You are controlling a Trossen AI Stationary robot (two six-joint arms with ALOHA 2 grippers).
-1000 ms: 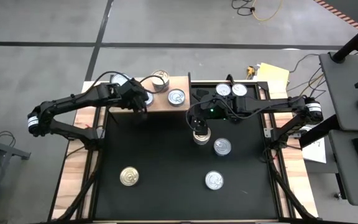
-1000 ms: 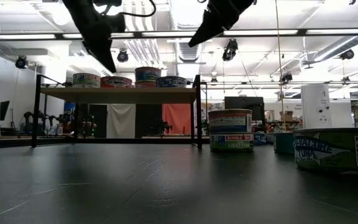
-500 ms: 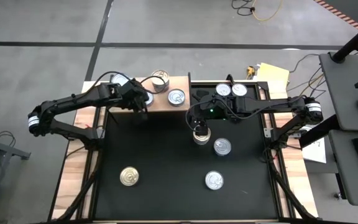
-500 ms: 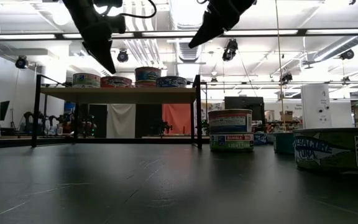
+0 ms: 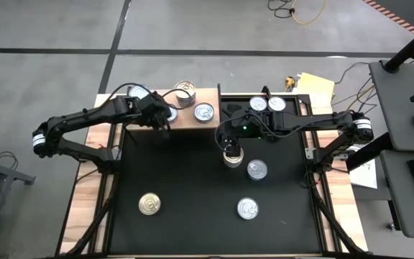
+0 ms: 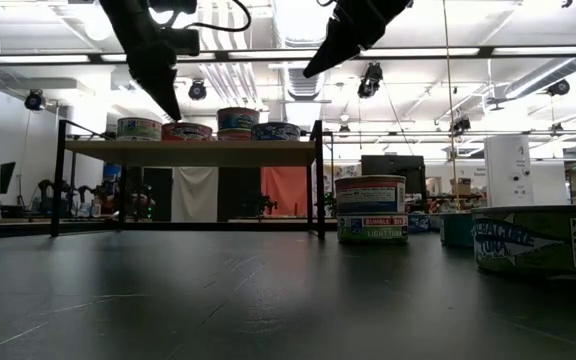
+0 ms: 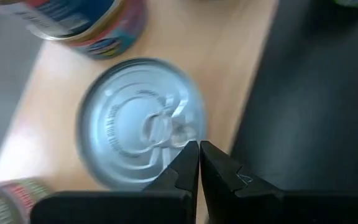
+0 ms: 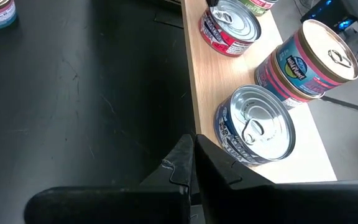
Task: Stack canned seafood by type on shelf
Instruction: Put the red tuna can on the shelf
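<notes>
My left gripper [image 7: 199, 163], jaws closed and empty, hovers over a silver can [image 7: 140, 129] at the shelf's [image 5: 189, 119] nine-o'clock end; my right gripper [image 8: 193, 163] is closed too.

Both grippers [image 7: 199, 163] [image 8: 192, 163] closed, empty

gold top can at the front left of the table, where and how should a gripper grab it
Grip the gold-top can across its round side wall, coming straight down from above. It stands upright and alone on the black table, lid up, with bare surface all round, so fingers can drop on opposite sides; the flat lid offers nothing to pinch.
</notes>
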